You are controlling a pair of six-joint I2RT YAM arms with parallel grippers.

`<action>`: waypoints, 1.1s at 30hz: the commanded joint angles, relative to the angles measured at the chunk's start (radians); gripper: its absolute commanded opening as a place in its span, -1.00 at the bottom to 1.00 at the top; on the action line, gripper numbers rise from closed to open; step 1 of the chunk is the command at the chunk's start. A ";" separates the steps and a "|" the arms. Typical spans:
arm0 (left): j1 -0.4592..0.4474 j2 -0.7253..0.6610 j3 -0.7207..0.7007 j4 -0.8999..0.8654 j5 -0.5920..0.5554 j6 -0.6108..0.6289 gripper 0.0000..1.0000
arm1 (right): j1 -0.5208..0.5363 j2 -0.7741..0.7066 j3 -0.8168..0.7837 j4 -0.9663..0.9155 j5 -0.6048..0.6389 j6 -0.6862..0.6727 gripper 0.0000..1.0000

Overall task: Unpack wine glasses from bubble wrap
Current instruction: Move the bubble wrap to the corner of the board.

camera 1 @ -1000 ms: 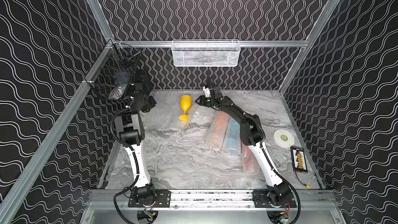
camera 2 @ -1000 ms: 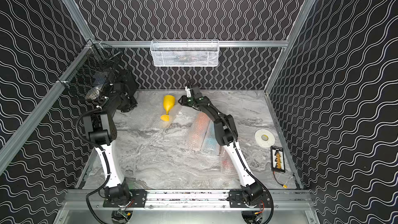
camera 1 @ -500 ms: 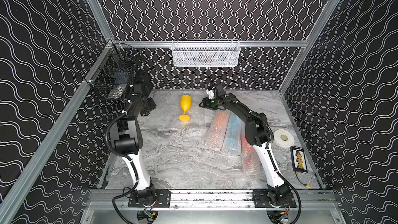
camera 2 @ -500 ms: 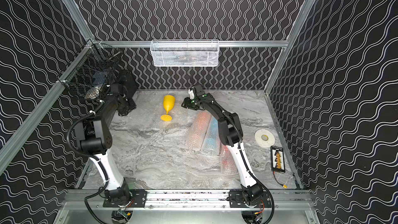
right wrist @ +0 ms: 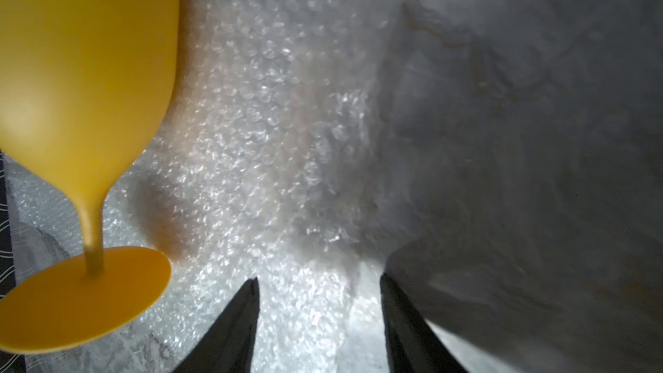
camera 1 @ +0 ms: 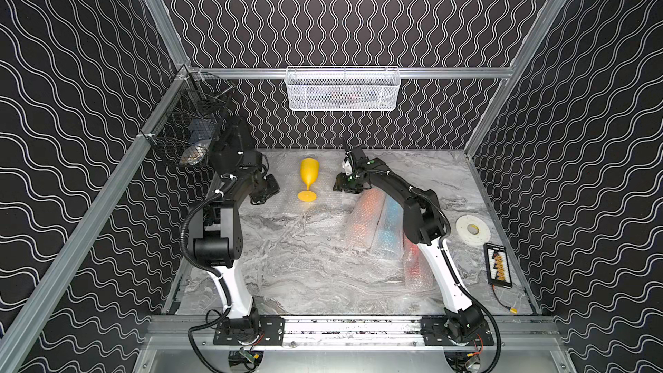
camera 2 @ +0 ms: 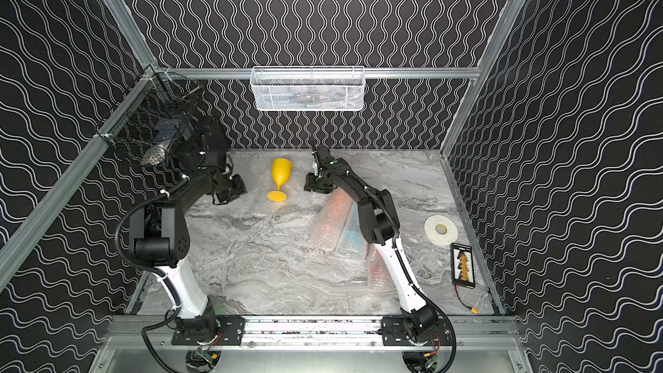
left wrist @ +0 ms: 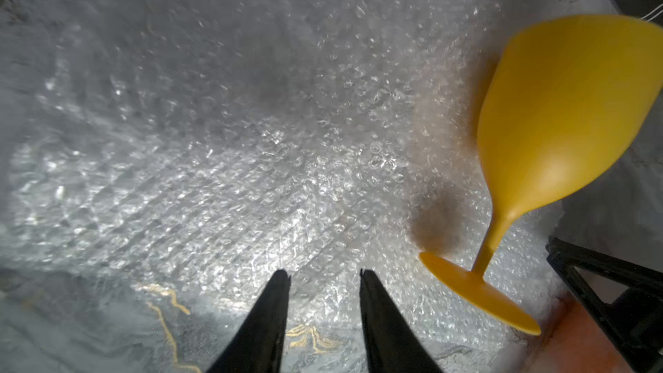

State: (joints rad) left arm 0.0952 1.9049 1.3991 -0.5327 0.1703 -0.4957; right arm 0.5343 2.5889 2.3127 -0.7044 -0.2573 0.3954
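A yellow wine glass (camera 1: 309, 174) (camera 2: 281, 174) lies on its side on a flat sheet of bubble wrap (camera 1: 287, 206) at the back middle of the table. My left gripper (camera 1: 267, 191) (left wrist: 323, 274) hovers low over the sheet just left of the glass, open and holding nothing. To the right of the glass (right wrist: 82, 84), my right gripper (camera 1: 344, 186) (right wrist: 317, 278) is also open and empty over the sheet (right wrist: 269, 138). Three bubble wrap tubes lie right of centre, showing orange (camera 1: 366, 217), light blue (camera 1: 389, 231) and red (camera 1: 416, 267).
A white mesh basket (camera 1: 342, 89) hangs on the back wall and a black wire basket (camera 1: 190, 127) on the left rail. A white tape roll (camera 1: 473, 229) and a small black device (camera 1: 497, 265) with a cable lie near the right wall.
My right gripper has come down and forward beside the glass, its jaws wider. The left gripper has shifted forward toward the glass and the left elbow has swung lower.
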 commanded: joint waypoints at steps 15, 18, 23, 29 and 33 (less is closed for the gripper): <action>-0.018 0.206 -0.021 0.105 -0.086 -0.041 -0.25 | 0.012 0.079 0.038 0.011 -0.020 0.020 -0.42; -0.005 0.217 -0.025 0.116 -0.077 -0.046 -0.25 | 0.007 0.111 0.077 0.012 -0.017 0.025 -0.42; 0.025 0.195 -0.038 0.120 -0.092 -0.052 -0.25 | -0.004 0.152 0.151 0.015 -0.019 0.034 -0.43; 0.035 0.179 -0.038 0.125 -0.090 -0.047 -0.26 | -0.016 0.194 0.226 0.037 -0.034 0.060 -0.44; 0.035 0.182 -0.007 0.114 -0.107 -0.034 -0.25 | -0.018 0.207 0.249 0.048 -0.048 0.067 -0.44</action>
State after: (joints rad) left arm 0.1257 2.0724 1.3830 -0.2707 0.1371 -0.5316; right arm 0.5171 2.7796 2.5580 -0.5938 -0.3309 0.4416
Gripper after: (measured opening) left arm 0.372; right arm 0.280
